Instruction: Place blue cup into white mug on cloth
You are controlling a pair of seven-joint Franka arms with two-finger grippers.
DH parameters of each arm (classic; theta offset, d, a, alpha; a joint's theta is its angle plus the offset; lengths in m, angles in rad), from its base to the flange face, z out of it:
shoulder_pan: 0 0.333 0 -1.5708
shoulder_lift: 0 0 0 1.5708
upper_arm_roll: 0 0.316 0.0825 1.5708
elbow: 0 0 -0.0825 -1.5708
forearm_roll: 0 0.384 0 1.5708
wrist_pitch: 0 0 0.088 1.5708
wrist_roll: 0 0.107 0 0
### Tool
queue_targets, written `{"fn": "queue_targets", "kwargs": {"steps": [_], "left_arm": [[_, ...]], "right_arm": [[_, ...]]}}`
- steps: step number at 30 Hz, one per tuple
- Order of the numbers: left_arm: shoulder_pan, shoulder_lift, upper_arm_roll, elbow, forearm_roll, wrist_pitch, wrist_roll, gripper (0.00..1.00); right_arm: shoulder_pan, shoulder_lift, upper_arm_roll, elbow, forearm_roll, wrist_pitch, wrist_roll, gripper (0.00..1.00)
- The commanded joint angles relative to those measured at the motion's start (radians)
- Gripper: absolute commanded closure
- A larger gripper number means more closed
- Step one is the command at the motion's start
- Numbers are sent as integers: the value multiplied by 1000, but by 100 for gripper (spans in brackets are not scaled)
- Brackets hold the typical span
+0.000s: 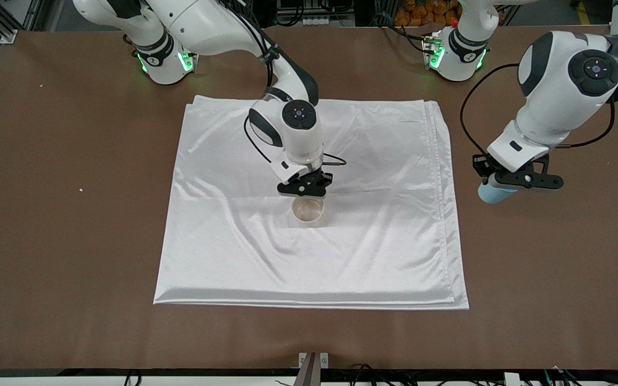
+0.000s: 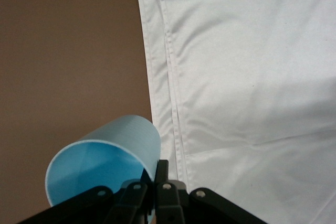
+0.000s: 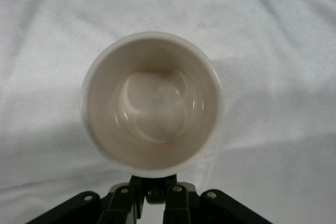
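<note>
The white mug (image 1: 308,210) stands upright and empty on the middle of the white cloth (image 1: 368,246). My right gripper (image 1: 304,187) is just above it, shut on the mug's black handle; in the right wrist view the mug (image 3: 152,103) fills the middle, with the gripper (image 3: 153,192) at its rim. My left gripper (image 1: 502,185) is shut on the wall of the blue cup (image 1: 494,194) and holds it tilted over the bare table, beside the cloth's edge at the left arm's end. In the left wrist view the cup (image 2: 100,161) shows its open mouth by the gripper (image 2: 156,174).
The brown table (image 1: 73,241) surrounds the cloth on all sides. The cloth's layered edge (image 2: 163,93) lies close to the held cup. Both arm bases (image 1: 456,53) stand at the table's edge farthest from the front camera.
</note>
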Motion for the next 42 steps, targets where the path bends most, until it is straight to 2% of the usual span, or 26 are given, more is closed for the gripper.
{"fn": "queue_targets", "kwargs": {"steps": [1, 3, 4, 8, 13, 23, 30, 34, 39, 42], "left_arm": [[-2, 40, -16, 55, 9, -15, -26, 100], [-3, 49, -18, 61, -1, -15, -29, 100], [-5, 51, -19, 64, -8, -17, -29, 100], [-8, 63, -24, 69, -28, -15, -27, 100], [-14, 116, -47, 122, -93, -15, -35, 100], [-14, 231, -155, 245, -94, -15, -180, 100], [-47, 354, -243, 369, -34, -15, -395, 100], [-86, 420, -263, 417, 20, -15, -519, 100], [-150, 521, -277, 530, 64, -15, -634, 100], [-201, 580, -277, 604, 83, -15, -702, 100]], "right_arm": [[13, 25, -10, 32, -19, 10, 38, 73], [12, 24, -10, 32, -16, 9, 39, 29], [12, 21, -10, 32, -17, 9, 38, 0], [6, 9, -10, 35, -14, -1, 36, 0], [-7, -20, -10, 37, -7, -16, 32, 0], [-62, -201, -6, 37, -4, -235, -23, 0], [-154, -324, -3, 37, 1, -404, -186, 0], [-201, -382, -6, 37, 0, -497, -301, 0], [-306, -444, -2, 37, 9, -563, -447, 0], [-365, -476, -8, 37, 70, -586, -545, 0]]}}
